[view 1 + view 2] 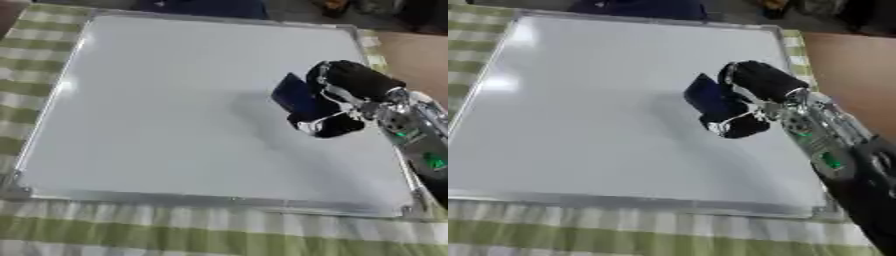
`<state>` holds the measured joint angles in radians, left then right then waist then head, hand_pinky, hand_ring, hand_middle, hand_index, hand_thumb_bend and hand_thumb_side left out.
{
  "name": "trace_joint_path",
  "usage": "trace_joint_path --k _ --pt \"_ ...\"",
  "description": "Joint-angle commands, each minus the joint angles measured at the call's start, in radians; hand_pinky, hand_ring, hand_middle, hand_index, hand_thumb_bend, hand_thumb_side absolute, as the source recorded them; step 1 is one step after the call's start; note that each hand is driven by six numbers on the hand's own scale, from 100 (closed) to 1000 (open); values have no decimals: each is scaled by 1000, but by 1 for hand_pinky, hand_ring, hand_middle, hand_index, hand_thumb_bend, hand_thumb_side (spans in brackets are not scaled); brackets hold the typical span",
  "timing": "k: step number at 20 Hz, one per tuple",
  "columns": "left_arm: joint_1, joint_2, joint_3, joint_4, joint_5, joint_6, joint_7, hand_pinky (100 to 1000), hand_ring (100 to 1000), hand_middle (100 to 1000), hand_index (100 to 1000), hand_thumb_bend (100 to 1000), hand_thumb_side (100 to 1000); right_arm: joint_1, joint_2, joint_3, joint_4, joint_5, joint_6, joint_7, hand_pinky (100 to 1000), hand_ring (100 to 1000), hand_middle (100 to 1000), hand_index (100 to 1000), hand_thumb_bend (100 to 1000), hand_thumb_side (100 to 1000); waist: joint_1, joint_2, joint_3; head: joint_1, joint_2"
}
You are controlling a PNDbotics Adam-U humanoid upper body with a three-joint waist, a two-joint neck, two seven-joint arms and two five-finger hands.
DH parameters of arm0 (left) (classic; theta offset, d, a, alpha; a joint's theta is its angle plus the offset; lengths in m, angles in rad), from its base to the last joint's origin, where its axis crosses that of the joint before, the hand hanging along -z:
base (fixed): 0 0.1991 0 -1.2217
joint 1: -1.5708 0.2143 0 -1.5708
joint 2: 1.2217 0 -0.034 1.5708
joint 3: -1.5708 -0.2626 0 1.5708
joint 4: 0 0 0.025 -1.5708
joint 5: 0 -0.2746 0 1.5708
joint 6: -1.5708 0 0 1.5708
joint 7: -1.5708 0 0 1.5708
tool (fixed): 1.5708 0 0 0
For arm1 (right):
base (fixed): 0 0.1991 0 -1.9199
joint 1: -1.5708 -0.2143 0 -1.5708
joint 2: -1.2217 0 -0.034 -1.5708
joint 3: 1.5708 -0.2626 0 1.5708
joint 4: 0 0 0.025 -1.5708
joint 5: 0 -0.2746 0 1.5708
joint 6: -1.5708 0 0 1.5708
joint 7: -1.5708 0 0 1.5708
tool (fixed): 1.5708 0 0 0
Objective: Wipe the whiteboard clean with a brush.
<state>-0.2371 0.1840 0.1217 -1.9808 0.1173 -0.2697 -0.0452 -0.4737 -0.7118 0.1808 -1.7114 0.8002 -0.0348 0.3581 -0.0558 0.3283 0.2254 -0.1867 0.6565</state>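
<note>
A large whiteboard with a silver frame lies flat on the table, and its surface looks blank white. My right hand comes in from the right over the board's right half. Its fingers are curled round a dark blue brush, which is held in the air above the board. The brush does not touch the board. The left hand shows in neither view.
A green and white checked cloth covers the table around the board. Brown table top shows off the cloth's right edge. Dark things lie beyond the board's far edge.
</note>
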Motion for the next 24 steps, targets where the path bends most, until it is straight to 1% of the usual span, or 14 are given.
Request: trace_joint_path --k 1,7,8,9,13,24 --pt "-9 11 5 -19 -2 -1 1 469 493 494 434 100 1000 -14 -49 -31 19 -22 14 -9 596 731 416 100 252 448 6 -14 2 -1 -12" --pt "-10 9 4 -19 -3 -1 -1 470 494 494 433 100 1000 -24 -74 -44 72 -26 25 -23 595 730 409 100 249 449 7 -10 7 -12 -15" --pt "-10 9 4 -19 -3 -1 -1 470 494 494 433 100 1000 -26 -75 -46 80 -29 26 -23 594 729 401 100 171 430 7 -10 7 -14 -15" --pt "-10 9 4 -19 -3 -1 -1 469 494 494 433 100 1000 -28 -75 -48 89 -34 27 -21 593 729 400 100 253 452 7 -10 7 -15 -15" --pt "-10 9 4 -19 -4 1 -1 470 494 494 433 100 1000 -36 -80 -57 123 -44 32 -18 594 730 395 100 260 451 7 -8 8 -21 -17" --pt "-12 9 3 -19 -5 0 -2 470 494 493 431 100 1000 -59 -82 -65 220 -25 28 -43 594 731 381 100 266 453 7 -1 17 -32 -23"
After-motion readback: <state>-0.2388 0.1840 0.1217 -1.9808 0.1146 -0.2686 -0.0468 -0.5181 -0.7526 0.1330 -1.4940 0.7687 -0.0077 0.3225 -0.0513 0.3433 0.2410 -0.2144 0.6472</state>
